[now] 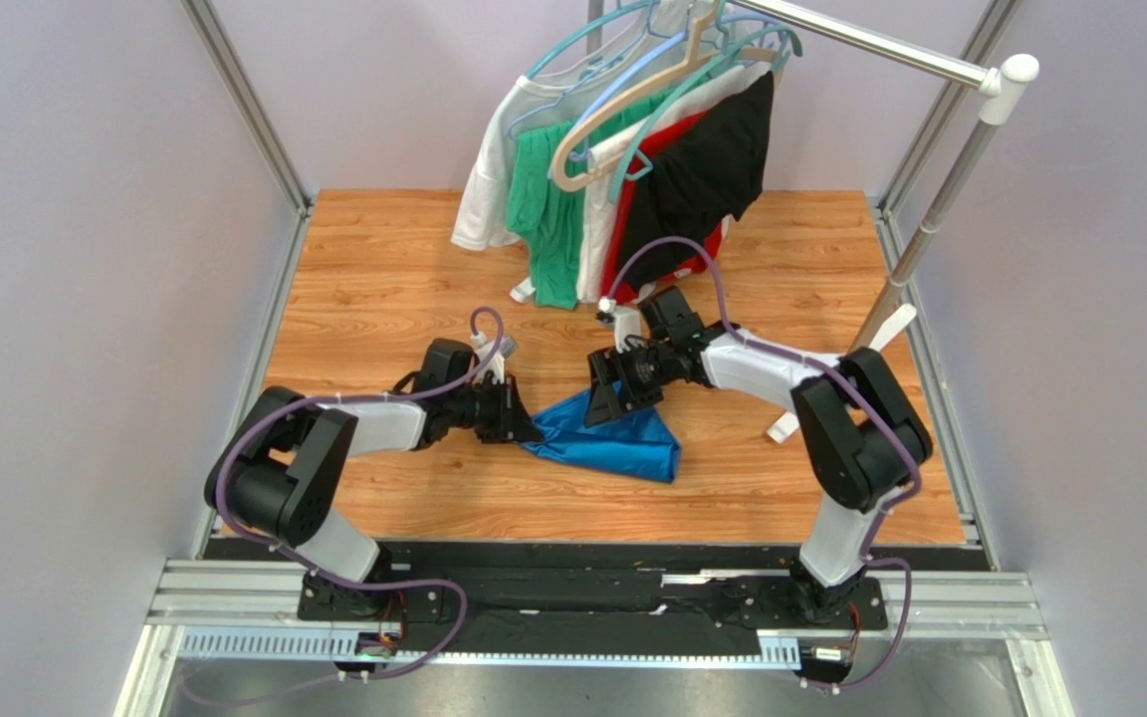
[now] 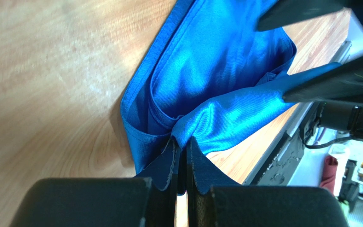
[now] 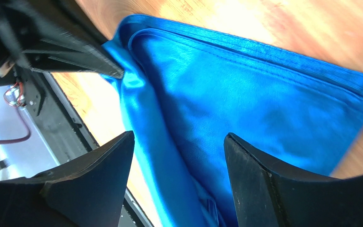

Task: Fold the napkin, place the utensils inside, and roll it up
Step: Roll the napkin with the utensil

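Left tool [image 2: 181,144] pinching napkin [image 2: 216,61] edge | right tool [image 3: 179,137] spread wide over napkin

No readable text, labels, brands, numbers or signs anywhere.

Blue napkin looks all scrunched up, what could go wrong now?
The left gripper pinches only a small bit of the napkin, so the shiny cloth might slip out. The right gripper is open and holds nothing, so a pull from one side could bunch it more instead of folding it flat.
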